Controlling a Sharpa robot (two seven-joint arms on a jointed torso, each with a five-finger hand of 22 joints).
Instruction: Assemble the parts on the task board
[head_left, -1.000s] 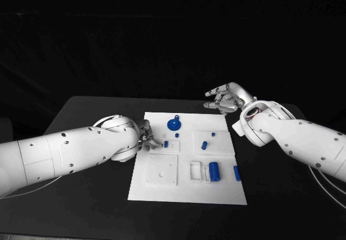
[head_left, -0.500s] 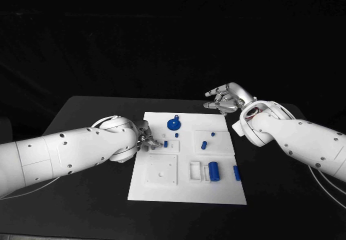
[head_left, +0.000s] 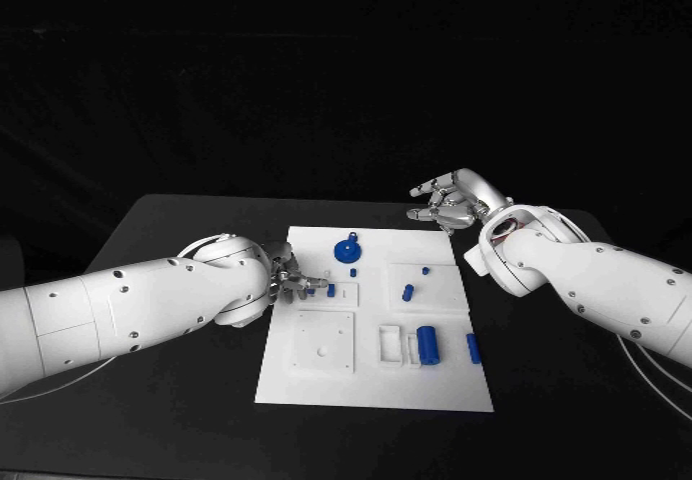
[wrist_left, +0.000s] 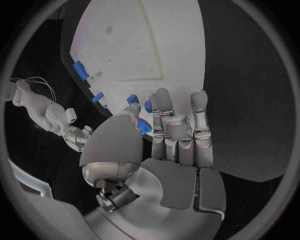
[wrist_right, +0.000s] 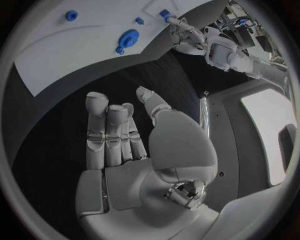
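Left robot hand slightly nearer small blue part

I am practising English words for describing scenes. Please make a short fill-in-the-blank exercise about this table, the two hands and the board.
1. The table under the task board is ____ in colour.
2. The right hand holds ____.
3. The left hand is at the board's ____ edge in the head view.
4. The round blue part lies nearer the board's ____ end than the blue cylinder.

Missing words: black; nothing; left; far
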